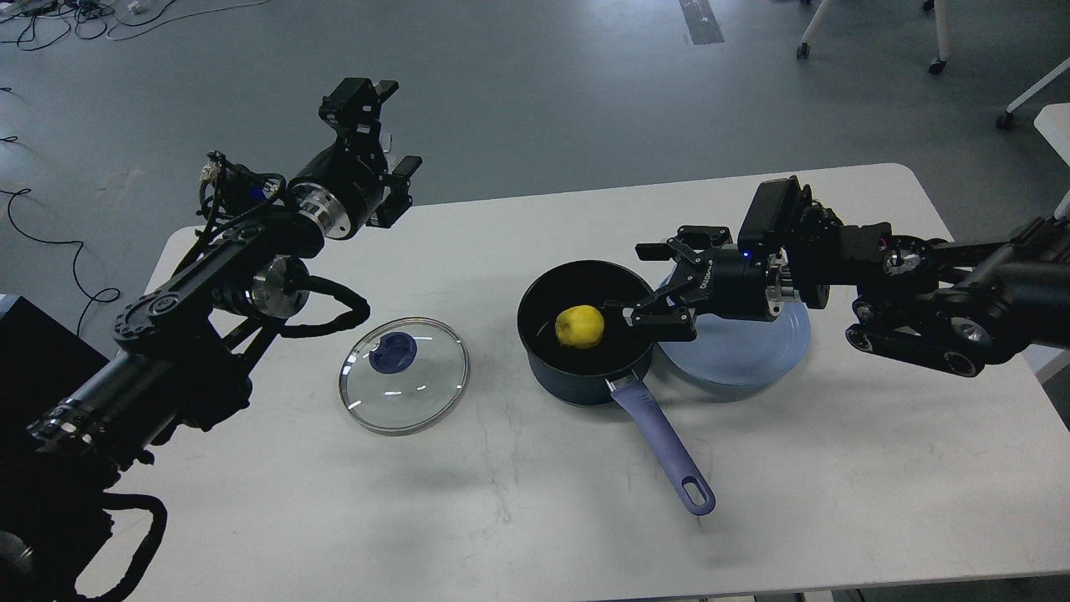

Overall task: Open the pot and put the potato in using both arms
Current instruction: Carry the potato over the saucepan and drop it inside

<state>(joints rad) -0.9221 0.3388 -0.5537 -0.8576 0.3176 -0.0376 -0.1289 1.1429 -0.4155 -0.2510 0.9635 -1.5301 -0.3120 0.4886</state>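
Our white table carries everything. Saucepan sits centre, handle toward the near right, w/ the blue-grey plate touching its right side, now bare. Glass lid is off, lying flat just left of the pan. Potato rests inside the pan on its black floor. Our right gripper hovers over the pan's right rim, fingers spread, holding nothing. Our left gripper is raised far left, fingers apart, empty. Task looks basically done; only pulling back remains, we'd say.

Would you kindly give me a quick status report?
Left gripper open, raised, empty. Right gripper open at pot rim. Potato inside; lid off. Nothing blocking.
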